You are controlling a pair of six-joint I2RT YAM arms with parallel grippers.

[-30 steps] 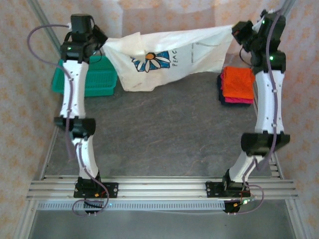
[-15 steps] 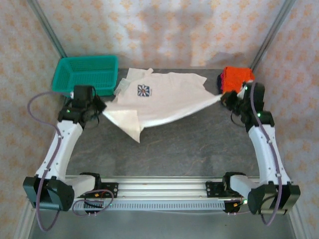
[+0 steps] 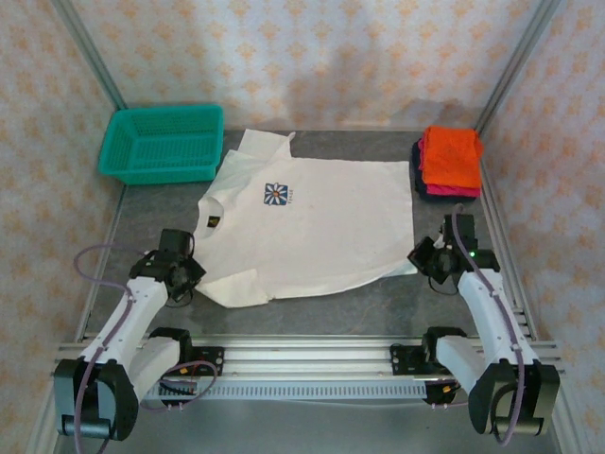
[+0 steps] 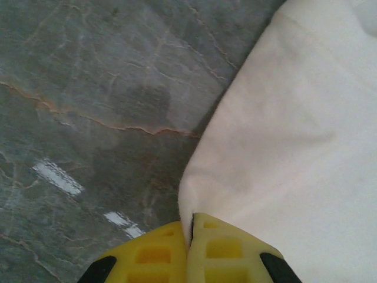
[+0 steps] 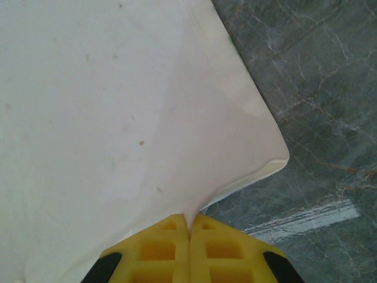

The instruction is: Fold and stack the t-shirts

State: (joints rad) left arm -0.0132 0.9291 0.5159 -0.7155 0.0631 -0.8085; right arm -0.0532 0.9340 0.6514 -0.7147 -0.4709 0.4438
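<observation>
The white t-shirt (image 3: 312,222) lies spread flat across the middle of the table, its daisy logo (image 3: 276,194) facing up. My left gripper (image 3: 196,276) is shut on its near left edge, and in the left wrist view the cloth (image 4: 294,130) runs into the yellow fingertips (image 4: 189,236). My right gripper (image 3: 417,257) is shut on the near right corner. In the right wrist view the white fabric (image 5: 118,118) is pinched between the closed pads (image 5: 189,227). A stack of folded shirts (image 3: 448,161), orange on top over pink and dark ones, sits at the far right.
A teal mesh basket (image 3: 163,142) stands at the far left corner. The grey stone tabletop (image 3: 321,307) shows in front of the shirt, ending at the aluminium rail (image 3: 312,355) that carries both arm bases. Patterned walls close in the back and sides.
Both arms have come down and drawn back toward me, pulling the shirt from hanging in the air to lying flat on the table, logo up. Both grips stayed shut.
</observation>
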